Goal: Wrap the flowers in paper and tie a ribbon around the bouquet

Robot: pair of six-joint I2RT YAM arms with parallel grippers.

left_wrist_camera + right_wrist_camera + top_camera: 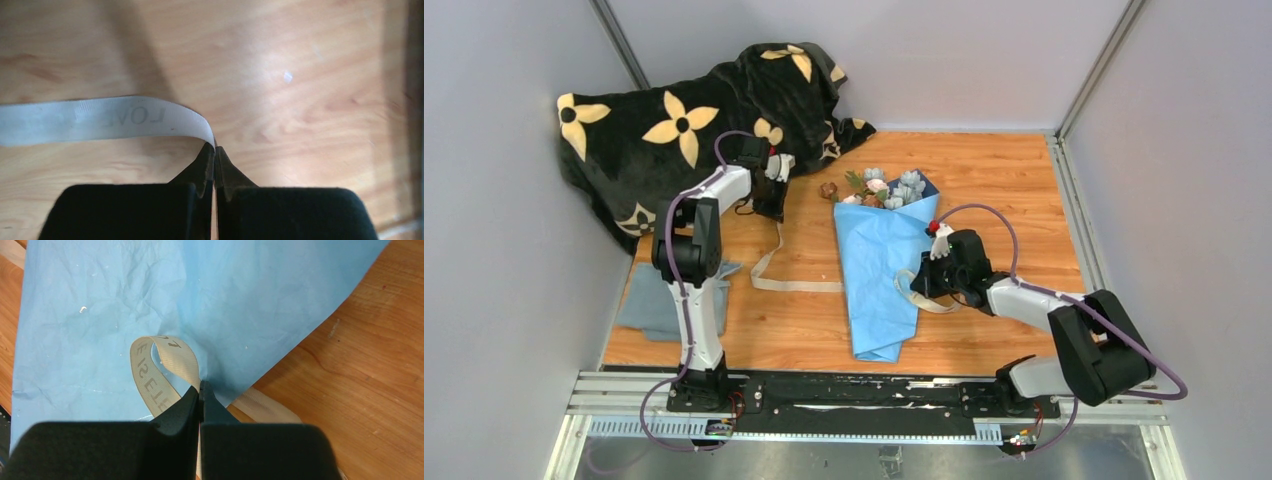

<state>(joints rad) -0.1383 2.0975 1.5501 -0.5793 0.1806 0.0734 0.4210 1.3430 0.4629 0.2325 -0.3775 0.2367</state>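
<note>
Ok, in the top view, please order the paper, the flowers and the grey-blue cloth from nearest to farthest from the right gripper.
1. paper, directly left of the right gripper.
2. flowers, farther back, at the paper's open end.
3. grey-blue cloth, far on the left side.

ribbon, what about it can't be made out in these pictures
Top view: the ribbon slips under the paper, so its run toward the right gripper is hidden.
Left wrist view: the ribbon's lettering is faint and reversed, and the left edge cuts the strip off.
Right wrist view: the loop's ends vanish behind the gripper's fingers.
Top view: the stems of the flowers are hidden inside the paper.
</note>
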